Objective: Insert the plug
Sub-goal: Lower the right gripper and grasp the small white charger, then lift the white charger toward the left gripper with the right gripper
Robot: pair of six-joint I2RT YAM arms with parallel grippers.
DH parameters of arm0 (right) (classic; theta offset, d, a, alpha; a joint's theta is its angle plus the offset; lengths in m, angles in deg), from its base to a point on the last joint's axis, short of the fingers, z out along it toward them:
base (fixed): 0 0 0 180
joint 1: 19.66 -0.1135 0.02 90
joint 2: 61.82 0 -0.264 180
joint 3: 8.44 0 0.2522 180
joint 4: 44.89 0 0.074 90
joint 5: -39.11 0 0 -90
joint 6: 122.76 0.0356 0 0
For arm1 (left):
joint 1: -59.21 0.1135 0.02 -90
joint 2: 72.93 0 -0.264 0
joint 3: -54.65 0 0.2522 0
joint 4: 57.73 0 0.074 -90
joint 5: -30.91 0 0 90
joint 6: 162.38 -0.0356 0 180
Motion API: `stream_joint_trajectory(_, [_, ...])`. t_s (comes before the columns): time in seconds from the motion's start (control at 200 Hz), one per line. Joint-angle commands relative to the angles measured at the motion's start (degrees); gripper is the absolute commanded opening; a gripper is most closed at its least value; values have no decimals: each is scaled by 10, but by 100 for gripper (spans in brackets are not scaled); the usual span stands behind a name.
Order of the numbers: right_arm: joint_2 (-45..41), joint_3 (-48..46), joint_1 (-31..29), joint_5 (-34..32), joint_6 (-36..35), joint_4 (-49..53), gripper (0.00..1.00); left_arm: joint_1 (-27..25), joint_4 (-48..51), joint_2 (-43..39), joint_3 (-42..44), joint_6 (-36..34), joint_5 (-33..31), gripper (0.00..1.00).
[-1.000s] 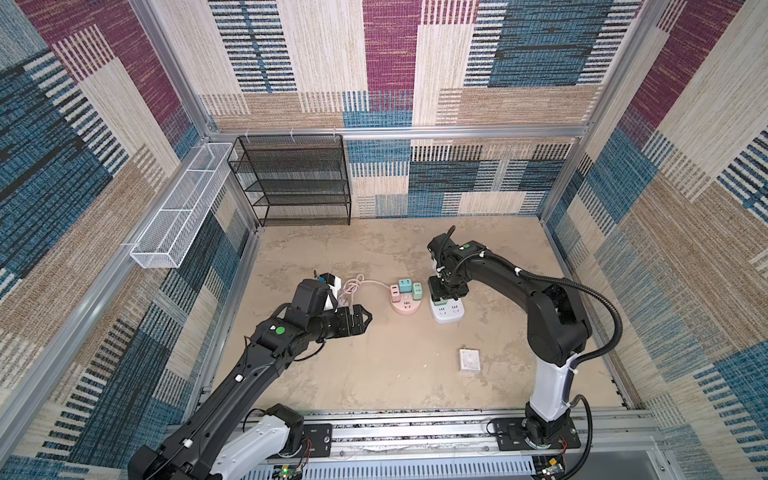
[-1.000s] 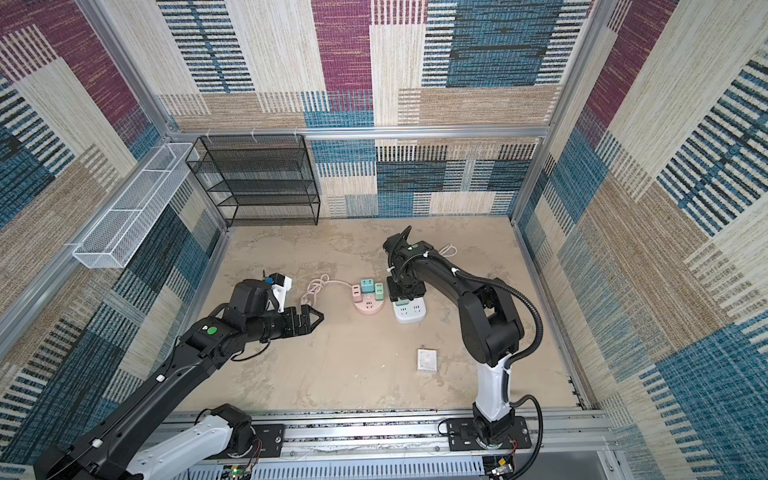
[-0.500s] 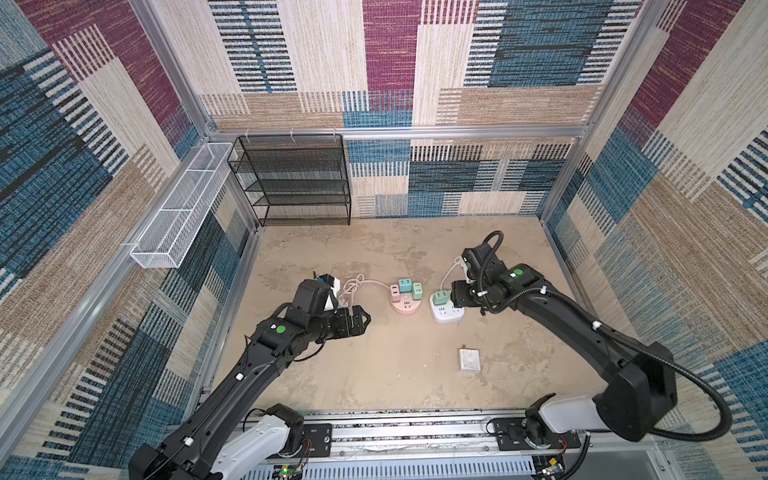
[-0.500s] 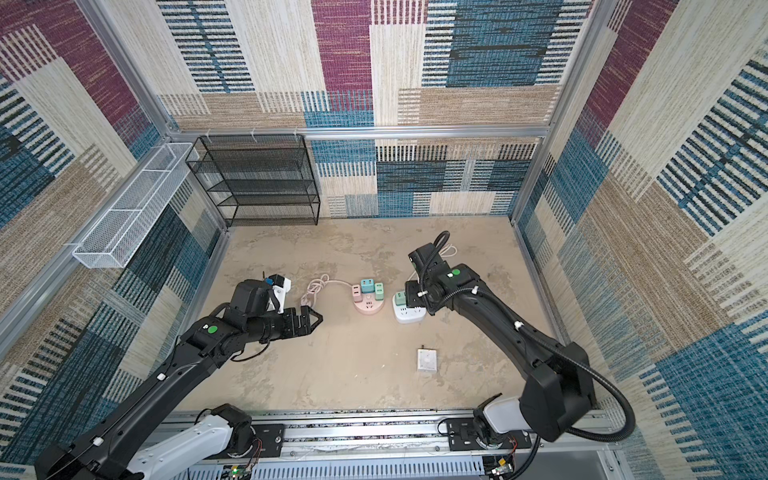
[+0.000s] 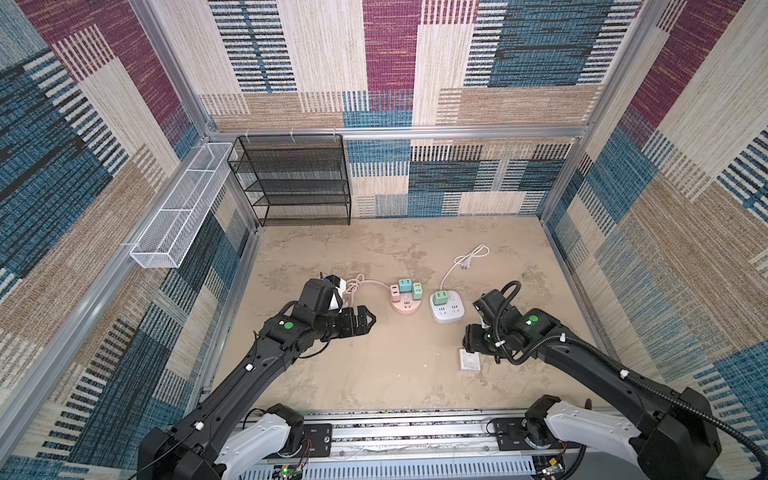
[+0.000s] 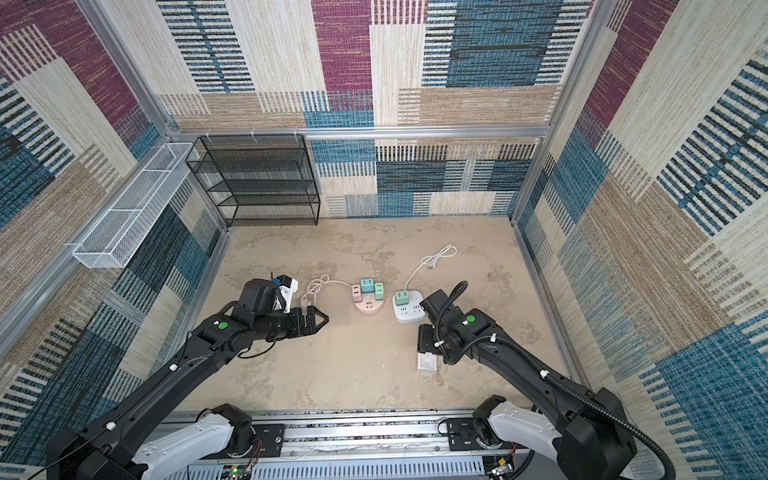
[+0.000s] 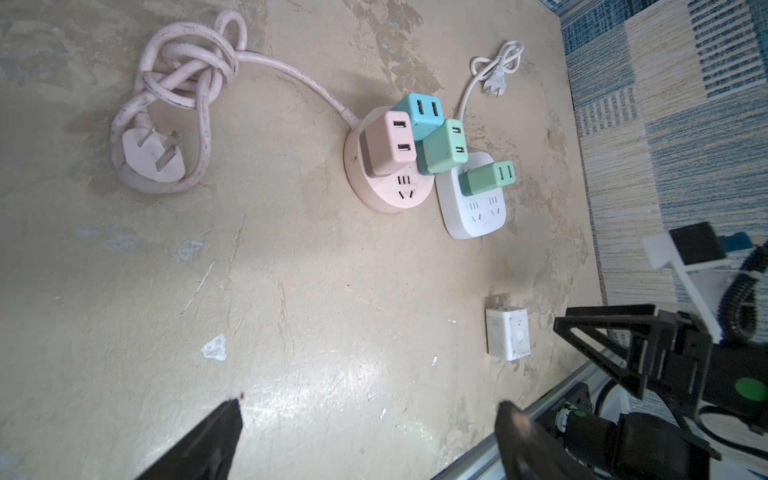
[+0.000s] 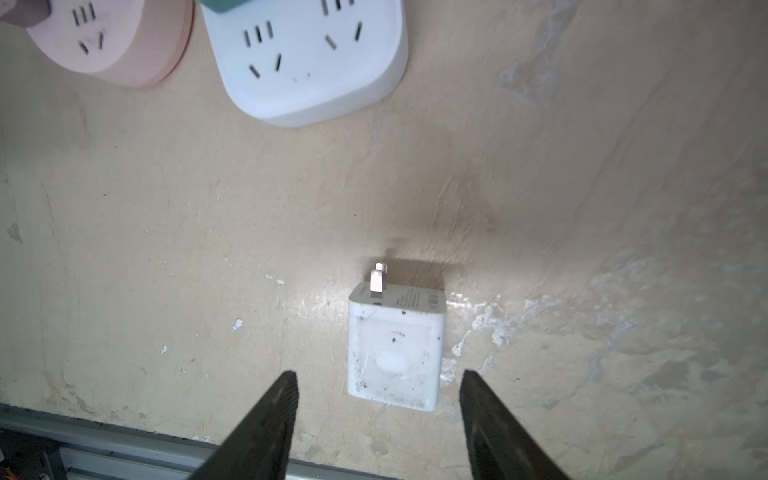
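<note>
Pick-up step: the right pincer (image 8: 379, 372), spread, hovers at the scuffed white cube plug (image 8: 395, 353) lying sideways; next, probably pinch, upend and seat it in the white square socket block (image 8: 307, 62).

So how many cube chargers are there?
5. In the round pink socket: pink charger, blue charger, green charger; in the white socket: second green charger; loose on the table: white charger. None seems hidden.

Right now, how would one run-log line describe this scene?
left jaws: open, empty | right jaws: open, empty | white plug: lying on table by right jaws, uninserted | white socket block: slots free
</note>
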State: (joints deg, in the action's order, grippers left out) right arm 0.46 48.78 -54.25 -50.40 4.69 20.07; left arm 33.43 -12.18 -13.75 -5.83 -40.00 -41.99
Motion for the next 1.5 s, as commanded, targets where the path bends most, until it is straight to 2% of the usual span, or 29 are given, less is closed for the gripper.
stream_joint_trajectory(0.0, [-2,-21,-11,21,51,-12,66,0,-15,3,-1,-7,12,100])
stream_joint_trajectory(0.3, [51,-53,-61,7,92,-41,66,0,-24,3,5,-7,14,100])
stream_joint_trajectory(0.781, [118,-49,-62,-35,82,-68,67,0,-31,-7,22,-3,14,99])
stream_joint_trajectory(1.127, [136,-77,-63,-20,60,-108,62,-1,-31,-9,27,-2,12,99])
stream_joint_trajectory(1.242, [133,-75,-62,-16,54,-109,56,-1,-30,-12,29,-1,12,99])
stream_joint_trajectory(1.317, [124,-71,-63,-18,50,-110,49,-1,-30,-15,29,-1,11,99])
stream_joint_trajectory(1.417, [111,-61,-63,-23,38,-112,25,0,-31,-15,26,-2,12,99])
stream_joint_trajectory(1.472, [98,-52,-67,-25,26,-121,1,-1,-31,-13,26,-2,12,99])
stream_joint_trajectory(1.492, [92,-49,-71,-27,23,-125,0,-1,-31,-12,25,-2,12,99])
